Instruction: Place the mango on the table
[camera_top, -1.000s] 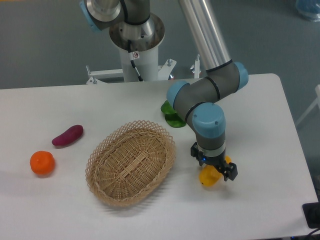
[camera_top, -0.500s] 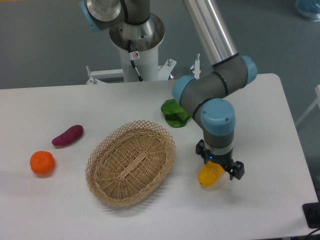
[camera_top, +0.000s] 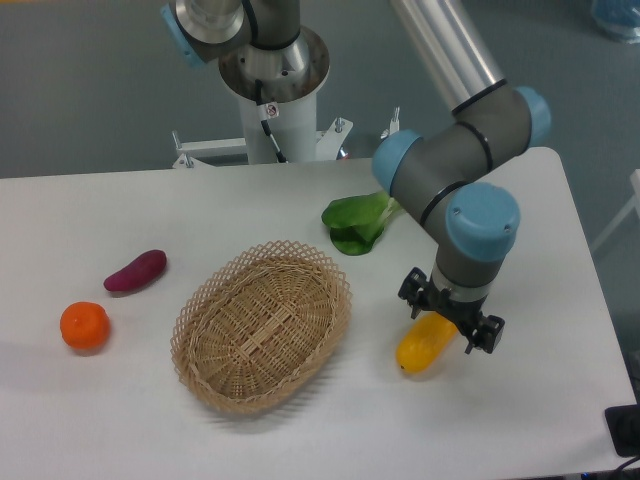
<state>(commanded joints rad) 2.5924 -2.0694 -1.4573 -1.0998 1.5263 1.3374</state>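
Mango lies on the desk, right of the wicker basket. Tool sits over its upper end, fingers either side; they are open and not holding it.

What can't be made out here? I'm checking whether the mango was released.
- Mango: its upper end is hidden behind the gripper, but the jaws are open and not holding the fruit.
- Green leafy vegetable: its right part is covered by the arm.
- Black object: cut off by the frame's right edge.
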